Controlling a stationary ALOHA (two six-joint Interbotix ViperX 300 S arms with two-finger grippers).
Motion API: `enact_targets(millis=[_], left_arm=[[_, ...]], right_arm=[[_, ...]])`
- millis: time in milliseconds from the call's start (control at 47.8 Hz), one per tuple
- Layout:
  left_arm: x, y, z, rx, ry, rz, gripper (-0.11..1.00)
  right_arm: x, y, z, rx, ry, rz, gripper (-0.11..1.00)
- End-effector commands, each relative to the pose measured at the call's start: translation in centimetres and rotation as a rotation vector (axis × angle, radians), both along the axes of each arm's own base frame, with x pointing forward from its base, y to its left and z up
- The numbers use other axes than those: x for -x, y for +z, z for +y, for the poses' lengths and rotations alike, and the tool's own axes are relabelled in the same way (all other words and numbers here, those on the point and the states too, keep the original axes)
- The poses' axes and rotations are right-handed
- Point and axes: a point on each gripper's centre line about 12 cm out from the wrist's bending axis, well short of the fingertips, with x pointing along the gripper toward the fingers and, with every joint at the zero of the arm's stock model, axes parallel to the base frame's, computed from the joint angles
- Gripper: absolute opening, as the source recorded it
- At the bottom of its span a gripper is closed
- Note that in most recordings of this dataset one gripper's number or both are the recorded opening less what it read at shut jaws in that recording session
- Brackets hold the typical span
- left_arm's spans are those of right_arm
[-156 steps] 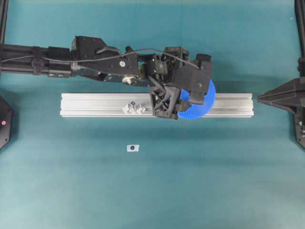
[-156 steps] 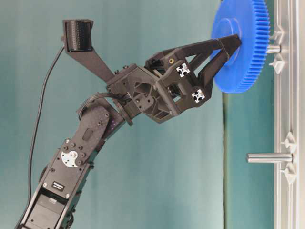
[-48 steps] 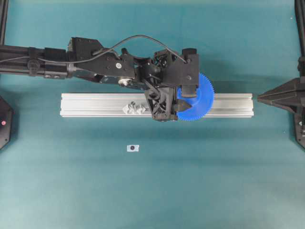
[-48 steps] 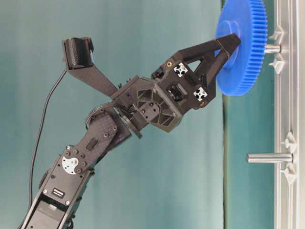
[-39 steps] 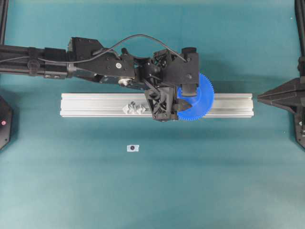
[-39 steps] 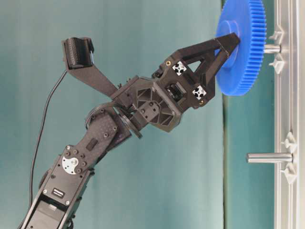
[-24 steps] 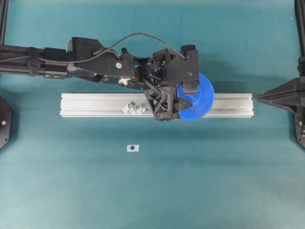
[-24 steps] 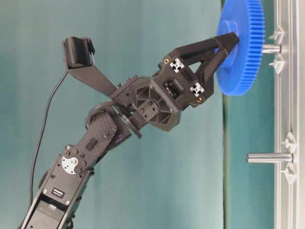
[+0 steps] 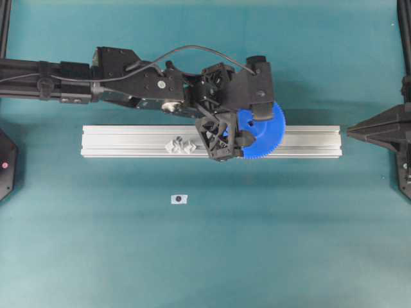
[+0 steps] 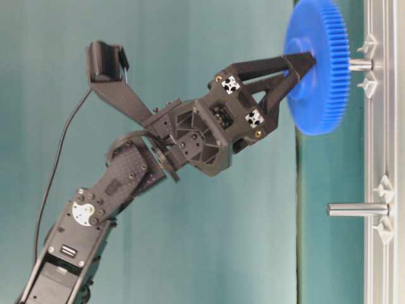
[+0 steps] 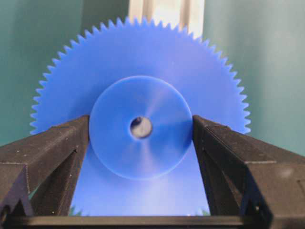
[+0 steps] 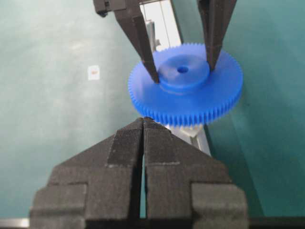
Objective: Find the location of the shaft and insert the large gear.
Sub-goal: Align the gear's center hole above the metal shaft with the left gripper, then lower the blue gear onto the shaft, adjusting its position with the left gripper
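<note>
Seating the large gear (image 10: 316, 66) on the shaft (image 10: 361, 64) above the aluminium rail (image 9: 128, 141), I am bracketing its raised hub with my left gripper (image 11: 140, 129); whether the fingers are gripping or merely flanking it, I cannot tell. Next I am judging a straight push along the pin, then letting go. Gear is hiding the pin's tip and bracket.

Shaft (image 10: 361, 64) mostly hidden behind large gear (image 10: 321, 66)

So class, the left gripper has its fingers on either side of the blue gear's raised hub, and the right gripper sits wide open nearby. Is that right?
Not quite. The right gripper is shut, as the right wrist view shows. The left gripper does straddle the hub of the blue gear.
</note>
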Motion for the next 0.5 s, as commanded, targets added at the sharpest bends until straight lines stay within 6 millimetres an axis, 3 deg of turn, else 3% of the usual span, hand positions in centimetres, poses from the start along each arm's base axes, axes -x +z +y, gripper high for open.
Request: enact_targets(millis=[0, 481], left_arm=[[-0.5, 1.1, -0.8, -0.004, -0.015, -0.026, 0.82], [-2.4, 1.9, -0.7, -0.016, -0.026, -0.088, 0.82]], right_arm=[[-0.2, 0.6, -0.1, -0.006, -0.006, -0.017, 0.00], [-0.2, 0.5, -0.1, -0.006, -0.006, -0.017, 0.00]])
